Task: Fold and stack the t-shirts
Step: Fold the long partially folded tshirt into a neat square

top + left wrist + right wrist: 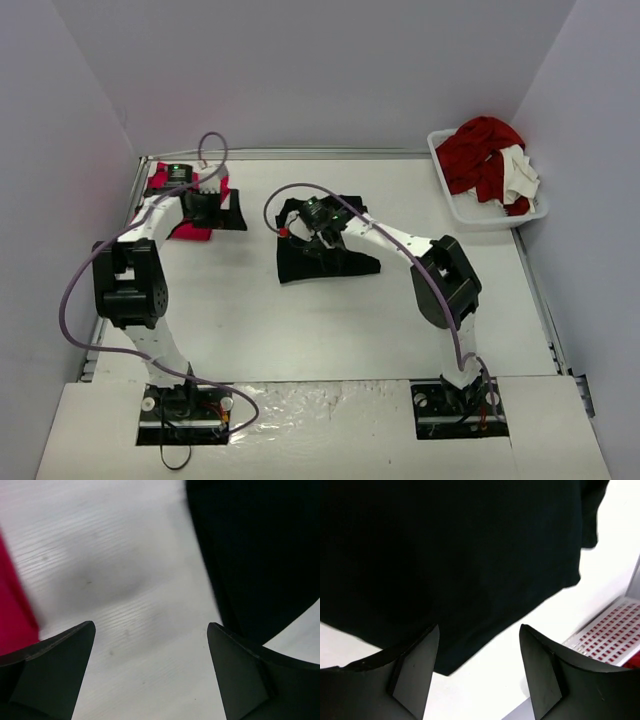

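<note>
The left end effector hangs with its fingers spread wide over bare bench at the far left. The pink-red t-shirt lies on one side of it and a black cloth on the other. The right end effector is spread too, gripping nothing, just above the rumpled black t-shirt mid-bench. A white basket of red and white cloth sits far right.

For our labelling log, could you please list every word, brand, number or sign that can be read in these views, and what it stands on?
None: no readable text or sign shows on the black t-shirt, the pink-red t-shirt or the white basket.
</note>
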Controlling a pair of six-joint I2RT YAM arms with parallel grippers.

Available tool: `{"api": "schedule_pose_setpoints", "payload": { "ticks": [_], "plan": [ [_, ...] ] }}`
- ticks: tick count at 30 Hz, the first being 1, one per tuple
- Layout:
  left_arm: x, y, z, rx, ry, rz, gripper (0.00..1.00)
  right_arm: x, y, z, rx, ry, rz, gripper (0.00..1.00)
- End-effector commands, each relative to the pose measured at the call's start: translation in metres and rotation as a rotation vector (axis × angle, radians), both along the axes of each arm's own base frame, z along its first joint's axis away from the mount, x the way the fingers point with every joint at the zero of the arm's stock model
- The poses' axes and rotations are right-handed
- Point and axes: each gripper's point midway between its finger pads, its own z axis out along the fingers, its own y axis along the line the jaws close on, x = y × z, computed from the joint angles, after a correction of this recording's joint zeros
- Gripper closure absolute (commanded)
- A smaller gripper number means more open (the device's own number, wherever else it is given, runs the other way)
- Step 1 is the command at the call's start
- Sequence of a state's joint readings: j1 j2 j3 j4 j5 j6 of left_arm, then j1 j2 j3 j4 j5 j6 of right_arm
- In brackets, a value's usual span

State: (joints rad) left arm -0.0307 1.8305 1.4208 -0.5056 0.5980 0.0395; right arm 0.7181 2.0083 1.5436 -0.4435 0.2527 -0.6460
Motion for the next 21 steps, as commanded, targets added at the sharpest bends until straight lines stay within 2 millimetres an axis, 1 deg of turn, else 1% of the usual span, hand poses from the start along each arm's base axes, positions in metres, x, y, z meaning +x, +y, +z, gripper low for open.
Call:
{"api": "schedule_pose_setpoints", "payload": {
  "ticks": [1, 2, 3, 4, 6, 7, 8, 9, 10, 11, 13, 15, 16, 18, 19, 21],
  "plan": [
    [0.016, 0.029, 0.038, -0.190, -0.057, 0.156, 0.06, -0.012, 0.035, 0.043, 0.058, -0.139, 0.018, 0.39],
    [0.012, 0.032, 0.043, -0.192, -0.068, 0.160, 0.06, -0.013, 0.042, 0.043, 0.061, -0.144, 0.025, 0.39],
    [0.012, 0.037, 0.044, -0.191, -0.083, 0.170, 0.06, -0.019, 0.052, 0.037, 0.057, -0.135, 0.043, 0.39],
    [0.006, 0.038, 0.047, -0.191, -0.093, 0.168, 0.06, -0.021, 0.058, 0.036, 0.061, -0.135, 0.049, 0.39],
    [0.002, 0.041, 0.050, -0.186, -0.110, 0.167, 0.06, -0.025, 0.073, 0.036, 0.071, -0.138, 0.071, 0.39],
    [0.000, 0.042, 0.051, -0.183, -0.116, 0.168, 0.06, -0.033, 0.085, 0.030, 0.060, -0.129, 0.101, 0.39],
    [-0.003, 0.045, 0.056, -0.177, -0.134, 0.171, 0.06, -0.036, 0.094, 0.031, 0.065, -0.134, 0.118, 0.39],
    [-0.002, 0.050, 0.059, -0.168, -0.154, 0.182, 0.06, -0.045, 0.104, 0.023, 0.049, -0.125, 0.144, 0.39],
    [-0.003, 0.052, 0.065, -0.163, -0.174, 0.185, 0.06, -0.047, 0.110, 0.022, 0.050, -0.125, 0.155, 0.39],
    [-0.005, 0.055, 0.065, -0.156, -0.180, 0.189, 0.06, -0.050, 0.114, 0.018, 0.044, -0.119, 0.164, 0.39],
    [-0.006, 0.059, 0.071, -0.150, -0.207, 0.194, 0.06, -0.055, 0.125, 0.011, 0.035, -0.113, 0.187, 0.39],
    [-0.007, 0.064, 0.073, -0.145, -0.216, 0.203, 0.06, -0.057, 0.132, 0.004, 0.032, -0.103, 0.199, 0.39],
    [-0.007, 0.065, 0.076, -0.142, -0.224, 0.205, 0.06, -0.057, 0.135, 0.003, 0.033, -0.100, 0.202, 0.39],
    [-0.007, 0.069, 0.076, -0.139, -0.226, 0.217, 0.06, -0.062, 0.141, -0.004, 0.031, -0.080, 0.214, 0.40],
    [-0.007, 0.070, 0.077, -0.138, -0.229, 0.223, 0.06, -0.062, 0.144, -0.004, 0.036, -0.080, 0.216, 0.40],
    [-0.007, 0.074, 0.076, -0.135, -0.228, 0.234, 0.06, -0.066, 0.147, -0.010, 0.034, -0.060, 0.221, 0.40]
  ]
}}
